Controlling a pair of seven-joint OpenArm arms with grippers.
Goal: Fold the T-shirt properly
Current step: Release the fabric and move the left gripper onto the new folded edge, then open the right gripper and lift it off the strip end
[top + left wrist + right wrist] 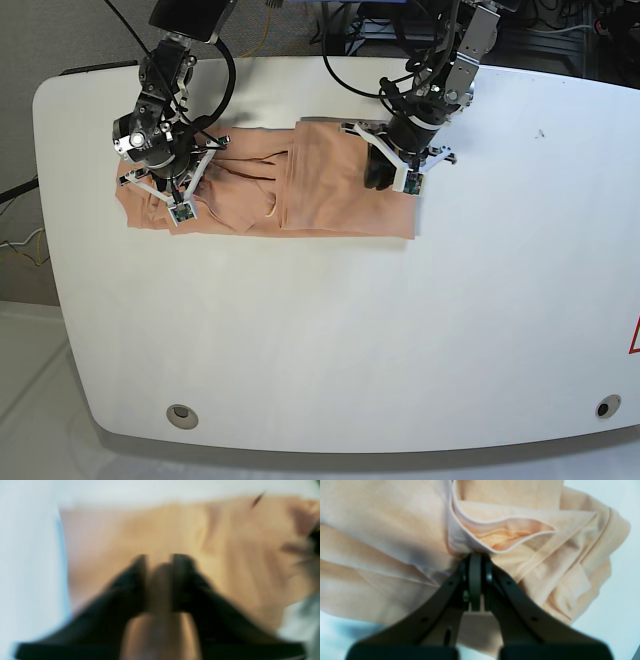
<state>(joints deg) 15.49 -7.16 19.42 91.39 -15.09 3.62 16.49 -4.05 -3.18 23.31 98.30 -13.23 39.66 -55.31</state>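
The peach T-shirt (330,190) lies spread sideways on the back left of the white table (400,330), with its right part folded over into a flat panel. My right gripper (165,185) is at the shirt's left end. In the right wrist view it (475,555) is shut on a bunched fold of the shirt (382,517) beside a hemmed opening. My left gripper (380,172) is over the folded panel's right part. The left wrist view is blurred; the gripper (159,560) has peach fabric (225,555) between its near-closed fingers.
The table's back edge and cables run just behind both arms (330,50). Bare white tabletop lies in front of and to the right of the shirt. Two round holes sit near the front edge (180,414) (600,407).
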